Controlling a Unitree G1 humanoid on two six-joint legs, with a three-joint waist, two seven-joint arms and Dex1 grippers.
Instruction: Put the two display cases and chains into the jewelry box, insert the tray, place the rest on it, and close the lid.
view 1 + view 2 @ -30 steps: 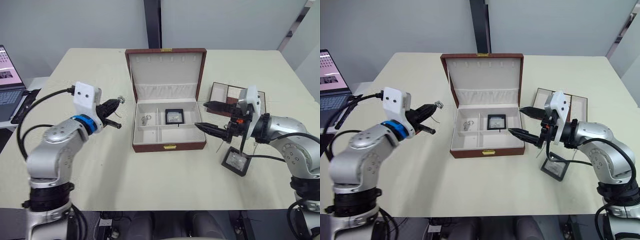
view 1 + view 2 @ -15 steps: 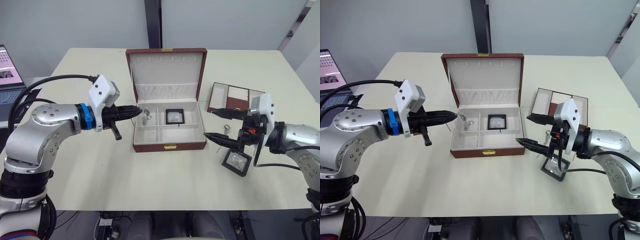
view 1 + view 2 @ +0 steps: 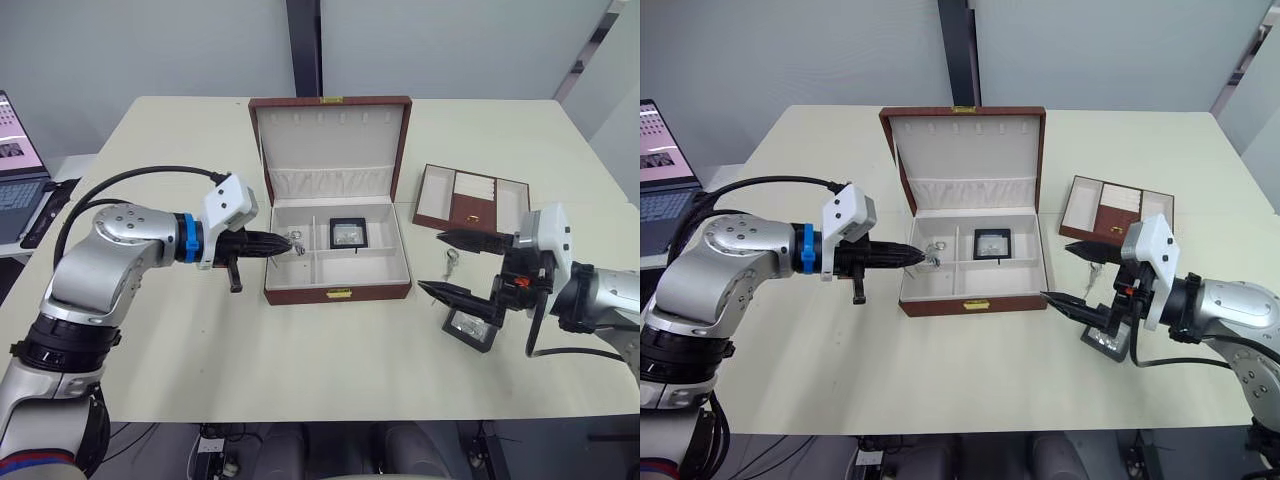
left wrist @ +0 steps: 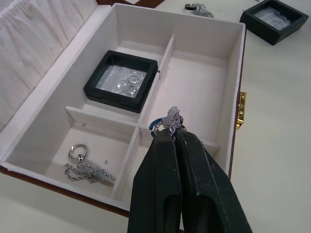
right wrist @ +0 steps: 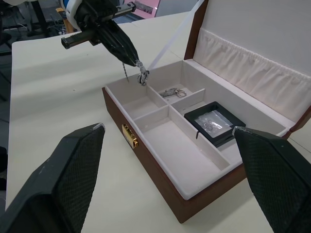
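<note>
The jewelry box (image 3: 338,268) stands open near the middle of the bench (image 3: 200,350), its lid (image 3: 331,147) raised upright behind it and the gold clasp on its front wall facing the robot. Wide bare bench surface lies in front of the box and to either side of it.

The left tool (image 4: 171,127) reaches in over the box's left wall, its two black fingers pressed together on a chain (image 4: 172,118), which hangs from the tips above the left compartments. Another chain (image 4: 83,167) with a small ring lies in the box's rear-left compartment. One display case (image 3: 348,231) rests flat in the rear-right compartment, close against the divider. The front compartments hold nothing.

To the right of the box, the right tool (image 3: 452,266) hovers with its fingers spread well apart, clamped on nothing. The second display case (image 3: 472,326) lies on the bench right of the box's front corner, just under the nearer finger. A further chain (image 3: 452,262) lies on the bench between the box and that tool. The tray (image 3: 471,201) sits on the bench further back, to the right of the box and apart from it.

A laptop (image 3: 17,170) lies beyond the bench's left edge, far left of the box. No writing can be read anywhere.
</note>
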